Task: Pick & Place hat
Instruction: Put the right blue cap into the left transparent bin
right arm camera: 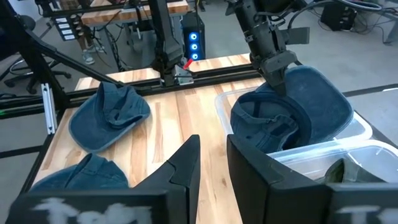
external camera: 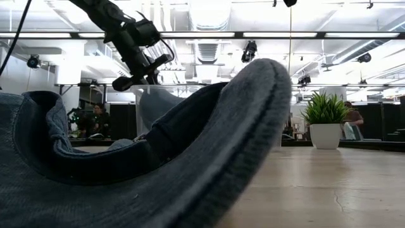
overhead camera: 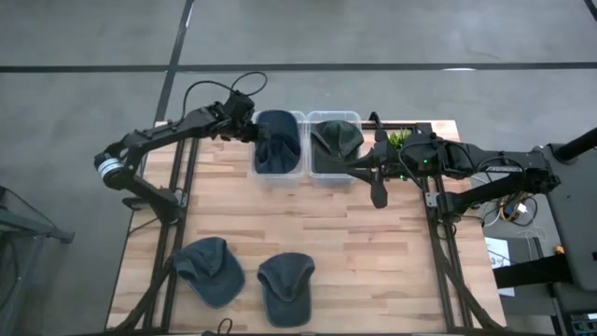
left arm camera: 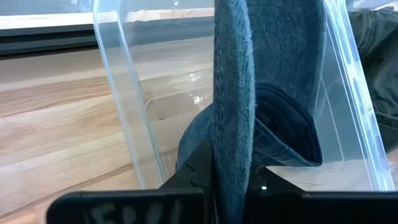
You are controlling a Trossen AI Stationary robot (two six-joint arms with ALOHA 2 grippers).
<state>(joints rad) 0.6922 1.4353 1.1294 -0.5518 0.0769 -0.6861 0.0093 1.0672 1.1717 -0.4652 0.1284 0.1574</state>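
A blue cap (overhead camera: 278, 147) stands on edge inside the left clear bin (overhead camera: 297, 175), held by my left gripper (overhead camera: 256, 133), which is shut on it above the bin's left wall. The right wrist view shows this same cap (right arm camera: 298, 118) below the left gripper (right arm camera: 278, 64). A dark green cap (overhead camera: 337, 137) lies in the right clear bin (overhead camera: 328, 177). Two more blue caps (overhead camera: 211, 269) (overhead camera: 286, 287) rest flat on the table near its near edge. My right gripper (right arm camera: 213, 163) is slightly open and holds nothing, level above the table in front of the right bin. My left gripper pinches the cap's brim (left arm camera: 233, 124) between its two fingers (left arm camera: 199, 171), which lie on either face of the brim's edge. The fingers come slanting down from the table's left. The cap hangs below them inside the bin, crown (left arm camera: 280, 134) low near the bin's floor.
The two bins stand side by side at the table's far middle. A potted plant (overhead camera: 399, 138) sits beside the right bin, under the right arm. In the low view one near cap (external camera: 158, 164) fills the foreground. Bare wood lies between the bins and the near caps.
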